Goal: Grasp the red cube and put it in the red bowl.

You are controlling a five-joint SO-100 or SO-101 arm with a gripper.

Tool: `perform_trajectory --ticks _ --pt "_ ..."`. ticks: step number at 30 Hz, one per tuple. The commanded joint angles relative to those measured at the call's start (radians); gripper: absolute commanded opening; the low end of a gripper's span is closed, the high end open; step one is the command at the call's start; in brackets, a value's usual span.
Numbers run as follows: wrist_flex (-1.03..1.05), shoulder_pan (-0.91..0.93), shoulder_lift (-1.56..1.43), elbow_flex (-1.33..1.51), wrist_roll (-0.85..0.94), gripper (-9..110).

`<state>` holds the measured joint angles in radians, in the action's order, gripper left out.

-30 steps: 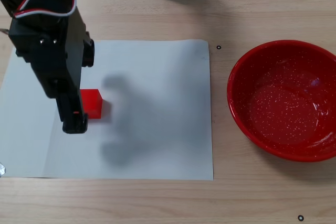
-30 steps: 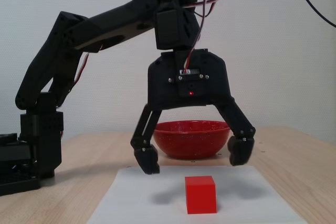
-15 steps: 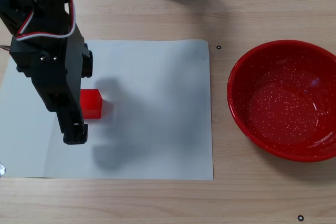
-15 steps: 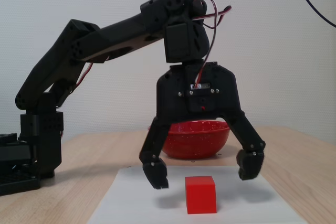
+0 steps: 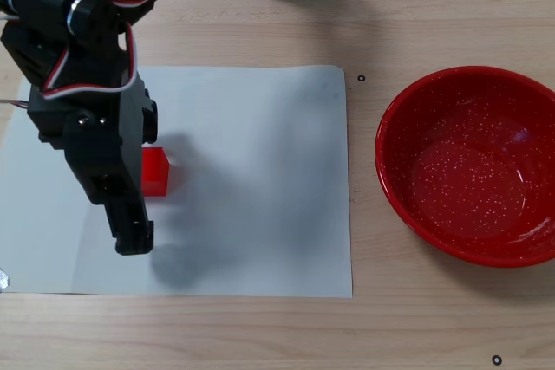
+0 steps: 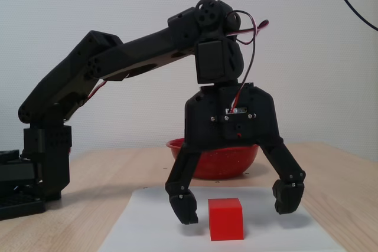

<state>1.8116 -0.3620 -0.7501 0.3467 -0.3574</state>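
Table of pale wood carries everything here. On it lies a white paper sheet, the landmark for what follows. A black robot arm reaches out over the sheet's left part as seen from above. The red bowl, glossy and speckled white inside, sits on bare wood off the sheet's right edge in a fixed view from above; from the side it shows behind the arm. The gripper hangs low over the sheet, its two fingers spread wide and holding nothing. The red cube rests on the sheet between the fingertips, nearer the left one in the side view and apparently touching neither.
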Motion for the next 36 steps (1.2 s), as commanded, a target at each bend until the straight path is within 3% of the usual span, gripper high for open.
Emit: perform_trajectory --ticks 1,11,36 --pt "0.023 0.009 -0.052 -0.129 0.005 71" --pt "0.026 0.012 -0.028 -0.149 0.012 70" --pt "0.061 0.003 -0.035 -0.16 -0.005 53"
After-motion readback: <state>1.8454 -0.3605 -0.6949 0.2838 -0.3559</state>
